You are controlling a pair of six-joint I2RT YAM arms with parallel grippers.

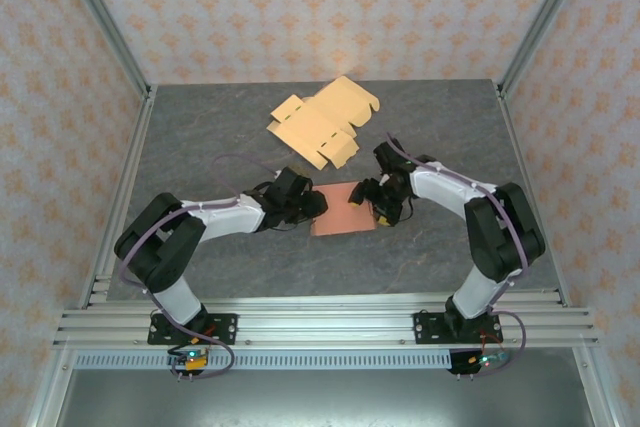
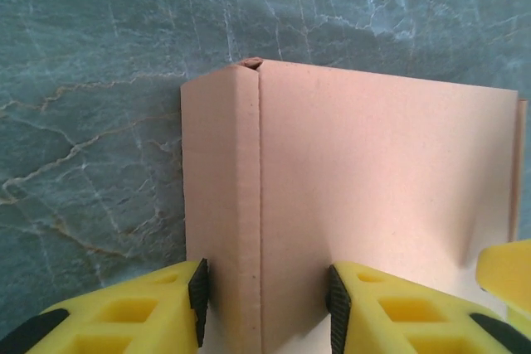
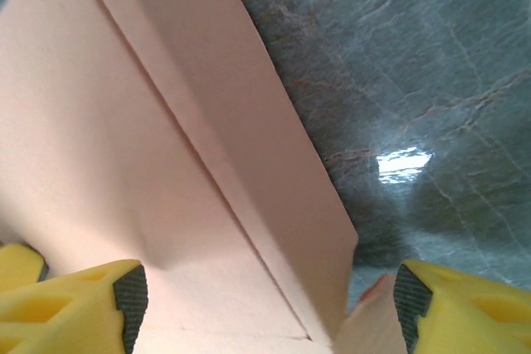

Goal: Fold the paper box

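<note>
**Paper box flanked by both grippers**
Mid-frame on the bench point(image 1: 200, 147), the paper box point(image 1: 343, 209) lies long axis left-right. The left gripper point(image 1: 315, 204) straddles its left fold, grip unclear; the right gripper point(image 1: 372, 205) is spread wide over its right edge.

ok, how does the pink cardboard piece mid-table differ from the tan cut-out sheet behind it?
Colour: the pink cardboard piece is salmon, the tan cut-out cardboard sheet yellowish. State: the pink piece has a side panel folded at a crease; the tan sheet lies flat, unfolded. Outline: pink piece is a plain rectangle; tan sheet has tabs and notches. Both are cardboard.
</note>
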